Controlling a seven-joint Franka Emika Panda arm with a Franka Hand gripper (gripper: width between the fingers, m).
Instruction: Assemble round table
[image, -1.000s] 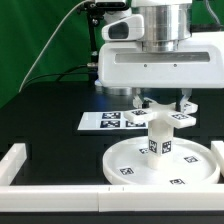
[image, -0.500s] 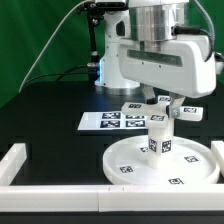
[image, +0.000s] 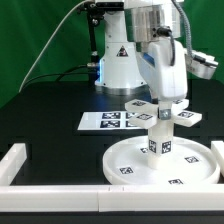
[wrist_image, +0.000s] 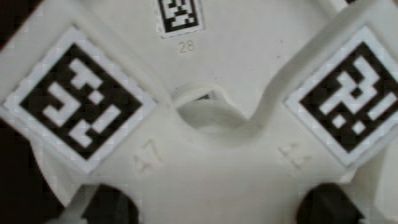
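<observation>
The pincer (image: 164, 104) pinched the cross-shaped base (image: 161, 111) on top of the cylinder leg (image: 160, 137), which stood on the round disc (image: 130, 160); the base probably needed further turning to fasten

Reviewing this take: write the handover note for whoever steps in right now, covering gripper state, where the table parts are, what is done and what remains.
Gripper: down at the cross-shaped base; it is clamped between the fingertips.
Parts: round disc lies flat on the black table by the white border wall. Leg stands upright on the disc's middle. The base sits on top of the leg.
Done: disc, leg and base are stacked.
Left: confirm the base is fully fastened on the leg, then release and lift away.
</observation>
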